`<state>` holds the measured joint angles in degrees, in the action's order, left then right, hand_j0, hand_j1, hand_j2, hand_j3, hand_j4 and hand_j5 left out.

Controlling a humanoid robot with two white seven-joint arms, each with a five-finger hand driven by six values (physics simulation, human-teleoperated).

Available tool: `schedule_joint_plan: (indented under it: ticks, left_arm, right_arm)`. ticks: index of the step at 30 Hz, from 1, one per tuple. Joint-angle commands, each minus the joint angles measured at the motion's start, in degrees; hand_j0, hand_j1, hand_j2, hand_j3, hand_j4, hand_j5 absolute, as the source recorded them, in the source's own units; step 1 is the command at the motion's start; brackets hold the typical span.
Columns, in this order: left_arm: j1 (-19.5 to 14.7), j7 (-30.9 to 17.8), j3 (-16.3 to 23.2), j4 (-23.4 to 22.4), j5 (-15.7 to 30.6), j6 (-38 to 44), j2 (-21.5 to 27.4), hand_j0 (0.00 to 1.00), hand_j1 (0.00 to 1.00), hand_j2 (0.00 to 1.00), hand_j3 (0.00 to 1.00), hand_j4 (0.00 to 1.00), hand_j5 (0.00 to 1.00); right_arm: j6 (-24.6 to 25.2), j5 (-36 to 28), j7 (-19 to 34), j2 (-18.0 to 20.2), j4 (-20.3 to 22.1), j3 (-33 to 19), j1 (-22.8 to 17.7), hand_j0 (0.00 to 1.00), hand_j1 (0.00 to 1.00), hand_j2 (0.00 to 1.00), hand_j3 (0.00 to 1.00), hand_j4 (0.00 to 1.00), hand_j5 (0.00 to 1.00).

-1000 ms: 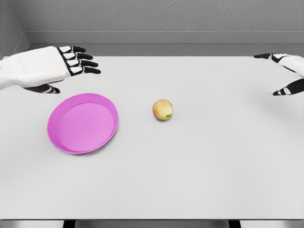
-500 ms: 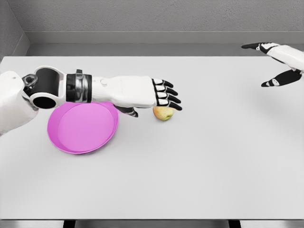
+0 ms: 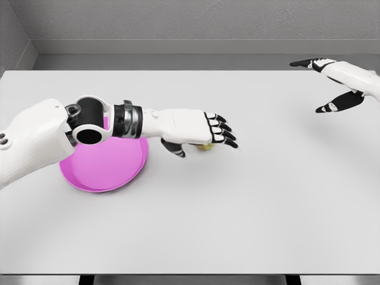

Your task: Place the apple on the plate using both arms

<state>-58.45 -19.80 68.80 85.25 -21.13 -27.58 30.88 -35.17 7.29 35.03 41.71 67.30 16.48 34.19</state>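
one pink plate (image 3: 101,169) sits on the white bench (image 3: 237,208), and the left hand (image 3: 199,129) covers the one apple (image 3: 205,146) just right of it, fingers (image 3: 224,133) spread over it, grip unclear. far right, the right hand (image 3: 332,83) hovers with fingers apart.

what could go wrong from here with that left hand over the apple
1. The left hand covers nearly all of the apple, so whether it has a grip cannot be told; the round fruit might roll off across the table.
2. The left forearm crosses over the plate and might knock it.
3. The right hand is far away, so no help.
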Motion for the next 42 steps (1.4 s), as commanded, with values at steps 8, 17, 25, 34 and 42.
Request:
schedule_joint_plan:
  ticks: [8, 17, 25, 34, 42]
  left_arm:
    - [-0.4, 0.4, 0.4, -1.0, 1.6, 4.2, -0.8, 1.0, 1.0, 1.0, 1.0, 1.0, 1.0]
    - [-0.6, 0.4, 0.9, -10.8, 0.0, 6.0, -5.1, 1.0, 1.0, 1.0, 1.0, 1.0, 1.0]
    - [-1.1, 0.1, 2.6, -12.9, -0.4, 6.3, -6.9, 1.0, 1.0, 1.0, 1.0, 1.0, 1.0]
    - [-1.8, -1.7, 3.0, -13.8, -0.8, 8.5, -8.8, 0.99, 0.99, 0.99, 0.99, 0.99, 0.99]
    - [-1.8, -1.7, 3.9, -16.8, -2.0, 8.5, -10.3, 0.98, 0.98, 0.98, 0.98, 0.98, 0.98]
  right_arm:
    - [0.2, -0.4, 0.0, 0.2, 0.0, 0.3, -0.1, 1.0, 1.0, 1.0, 1.0, 1.0, 1.0]
    - [0.2, -0.4, 0.0, 0.1, 0.0, 0.6, -0.1, 1.0, 1.0, 1.0, 1.0, 1.0, 1.0]
    - [0.2, -0.4, 0.0, 0.1, 0.0, 0.6, -0.1, 1.0, 1.0, 1.0, 1.0, 1.0, 1.0]
    - [0.2, -0.4, 0.0, 0.3, 0.0, 0.6, -0.1, 1.0, 1.0, 1.0, 1.0, 1.0, 1.0]
    - [0.2, -0.4, 0.0, 0.4, 0.0, 0.6, -0.1, 1.0, 1.0, 1.0, 1.0, 1.0, 1.0]
